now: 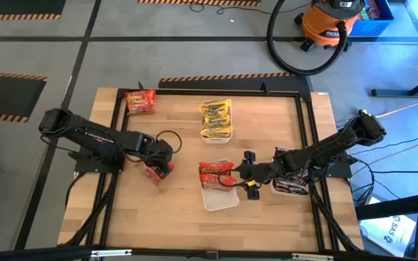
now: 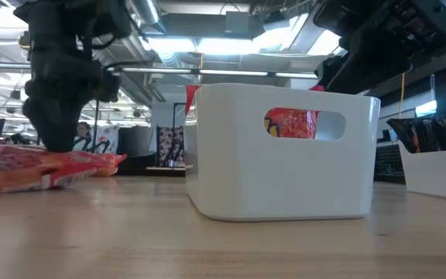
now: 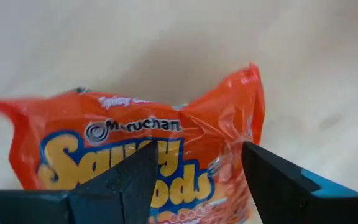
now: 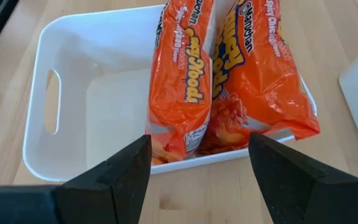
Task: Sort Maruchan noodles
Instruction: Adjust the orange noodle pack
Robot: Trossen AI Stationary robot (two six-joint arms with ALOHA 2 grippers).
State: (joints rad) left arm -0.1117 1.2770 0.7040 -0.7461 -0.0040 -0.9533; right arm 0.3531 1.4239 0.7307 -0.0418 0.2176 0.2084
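Observation:
A red Maruchan packet (image 1: 153,174) (image 3: 135,124) (image 2: 45,167) lies flat on the wooden table, left of centre. My left gripper (image 1: 160,165) (image 3: 197,149) is open right above it, with one finger over the packet's printed middle and the other at one end of it. My right gripper (image 1: 247,180) (image 4: 197,140) is open and hovers at the near right edge of a white tray (image 4: 48,62) (image 2: 285,178). In that tray two red packets (image 4: 185,81) (image 1: 215,172) stand on edge side by side. The right gripper touches nothing. My left gripper comes at the red packet from above, pointing down, its open fingers (image 3: 129,180) spanning only one end part of the packet, one finger over the print. The packet lies flat on the table. I cannot tell whether the fingertips touch it.
A tray of yellow packets (image 1: 216,118) stands at the far middle of the table. A loose red packet (image 1: 140,101) lies at the far left corner. A tray with dark packets (image 1: 290,187) (image 2: 440,136) sits under my right arm. Bare wood shows along the near edge.

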